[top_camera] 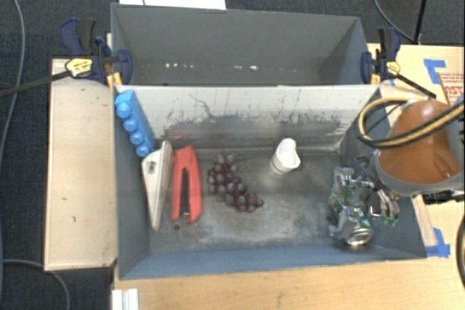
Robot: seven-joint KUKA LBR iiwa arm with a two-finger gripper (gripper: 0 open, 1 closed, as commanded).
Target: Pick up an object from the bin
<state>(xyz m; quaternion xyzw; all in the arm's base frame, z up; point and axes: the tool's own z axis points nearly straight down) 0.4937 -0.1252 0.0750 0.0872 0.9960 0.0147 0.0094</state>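
The gripper (353, 227), a cluster of bare metal parts and green-tinted components, sits low in the right front corner of the grey metal bin (240, 40), above scuffed, scratched floor just beside the right wall. We cannot tell whether it is wide or narrow, nor whether it holds anything. Above it we see the wrist's smooth, rounded orange cover (421, 145), with a black cable (369, 116) looping beside it.

Nearest the gripper, to its left and toward the back wall, lies a small white plastic bottle (285, 156), rounded and lying tilted. Farther left is a bunch of dark purple grapes (234, 184), a knobbly cluster trailing toward the front right. Beside it lies a red stapler (186, 185), glossy and elongated, its length running front to back. Just beside that, we note a white wedge-shaped stapler-like piece (155, 181), tapering toward the front. Against the left wall rests a light blue bar of rounded beads (133, 121).
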